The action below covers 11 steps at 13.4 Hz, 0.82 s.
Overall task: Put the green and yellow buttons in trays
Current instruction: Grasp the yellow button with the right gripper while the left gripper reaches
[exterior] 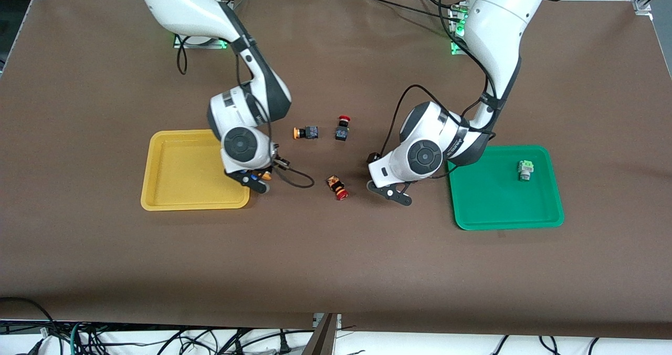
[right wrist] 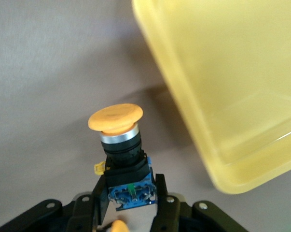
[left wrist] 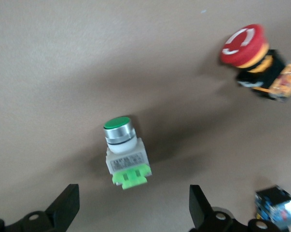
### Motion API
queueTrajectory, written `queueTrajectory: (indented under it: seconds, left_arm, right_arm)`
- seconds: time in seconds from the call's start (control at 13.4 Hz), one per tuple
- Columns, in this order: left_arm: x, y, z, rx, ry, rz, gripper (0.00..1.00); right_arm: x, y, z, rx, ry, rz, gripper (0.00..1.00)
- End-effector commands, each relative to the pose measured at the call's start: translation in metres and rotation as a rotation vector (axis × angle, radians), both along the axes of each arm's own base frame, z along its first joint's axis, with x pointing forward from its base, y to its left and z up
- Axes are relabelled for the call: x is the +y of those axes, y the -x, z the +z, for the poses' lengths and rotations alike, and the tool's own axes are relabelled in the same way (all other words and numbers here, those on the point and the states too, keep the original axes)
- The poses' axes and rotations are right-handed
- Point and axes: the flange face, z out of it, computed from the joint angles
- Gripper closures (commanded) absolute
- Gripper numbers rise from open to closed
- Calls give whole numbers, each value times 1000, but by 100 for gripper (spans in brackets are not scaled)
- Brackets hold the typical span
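My right gripper (exterior: 255, 180) (right wrist: 130, 193) is shut on the blue body of a yellow-capped button (right wrist: 117, 126), held just above the table beside the corner of the yellow tray (exterior: 181, 204) (right wrist: 222, 96). My left gripper (exterior: 392, 193) (left wrist: 133, 205) is open, low over the table beside the green tray (exterior: 483, 216). A green-capped button (left wrist: 123, 154) with a pale body lies on its side just ahead of the open fingers; the hand hides it in the front view. Another green button (exterior: 525, 170) lies in the green tray. A second yellow button (exterior: 306, 132) lies mid-table.
Two red-capped switches lie on the brown table: one (exterior: 342, 128) beside the loose yellow button, one (exterior: 337, 187) (left wrist: 249, 48) between the two grippers. A blue-bodied part (left wrist: 276, 208) shows at the edge of the left wrist view. The yellow tray holds nothing.
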Motion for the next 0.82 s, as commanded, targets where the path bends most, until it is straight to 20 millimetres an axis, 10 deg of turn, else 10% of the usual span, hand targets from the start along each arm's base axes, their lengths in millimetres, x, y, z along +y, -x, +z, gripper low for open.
queueTrajectory:
  seconds: [0.0, 0.45, 0.75]
  left_arm:
    - [-4, 7, 0, -12, -26, 45, 0]
    - [-21, 28, -18, -50, -85, 88, 2]
    - [-21, 29, -18, -47, -103, 170, 27]
  right_arm:
    - [-34, -15, 15, 9, -23, 90, 59]
    - [-139, -35, 13, 76, 8, 378, 59]
    - [-192, -34, -5, 112, -23, 443, 58]
